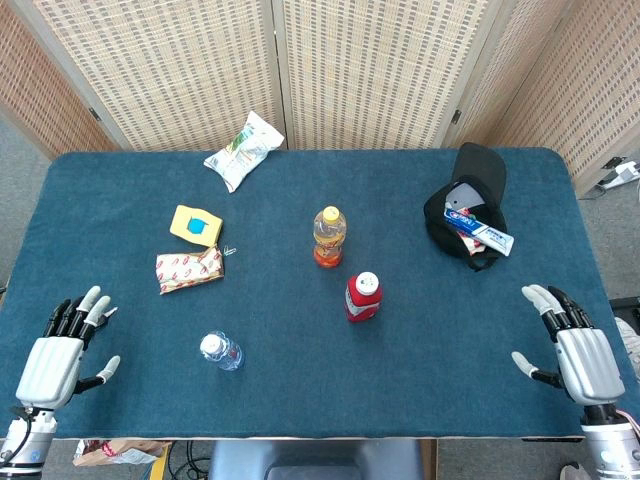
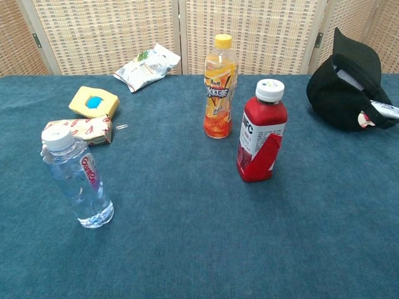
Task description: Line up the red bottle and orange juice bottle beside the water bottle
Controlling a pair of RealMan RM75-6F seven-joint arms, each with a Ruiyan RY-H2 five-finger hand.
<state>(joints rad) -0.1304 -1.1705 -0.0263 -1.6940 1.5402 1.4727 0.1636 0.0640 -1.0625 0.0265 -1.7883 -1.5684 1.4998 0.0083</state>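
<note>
All 3 bottles stand upright and unheld, so lining up has yet to begin; the water bottle (image 1: 220, 351) sits near the front left, the red bottle (image 1: 363, 297) and orange juice bottle (image 1: 329, 237) well apart from it, mid-table; the left hand (image 1: 62, 350) and right hand (image 1: 572, 340) hover over the table's near corners, fingers spread, apparently holding nothing.

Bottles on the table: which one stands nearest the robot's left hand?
The clear water bottle, white-capped, nearest the left hand. The red bottle and orange juice bottle stand farther right.
</note>
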